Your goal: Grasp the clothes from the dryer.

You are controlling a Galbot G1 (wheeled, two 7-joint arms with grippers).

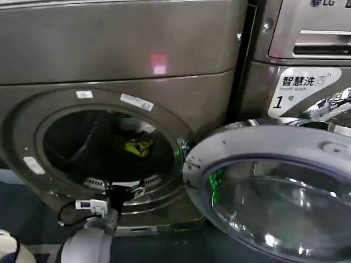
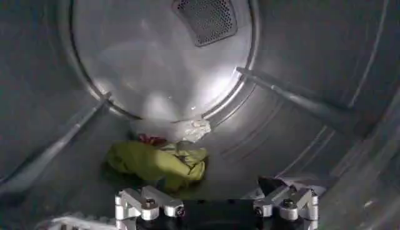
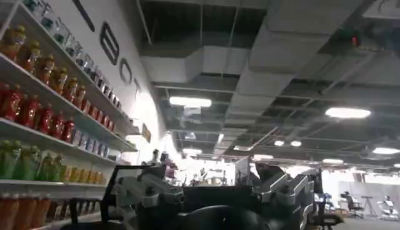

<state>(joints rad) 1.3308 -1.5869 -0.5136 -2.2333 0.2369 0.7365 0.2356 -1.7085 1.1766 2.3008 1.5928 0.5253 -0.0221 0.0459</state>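
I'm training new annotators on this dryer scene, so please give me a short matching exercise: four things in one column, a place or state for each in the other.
Things:
1. clothes
2. dryer door
3. left gripper
4. front light

Places or states:
A. swung open, to the right of the porthole
B. open, at the mouth of the drum
C. bunched on the drum floor
D. glowing pink-red above the porthole

Pairs: 1-C, 2-A, 3-B, 4-D
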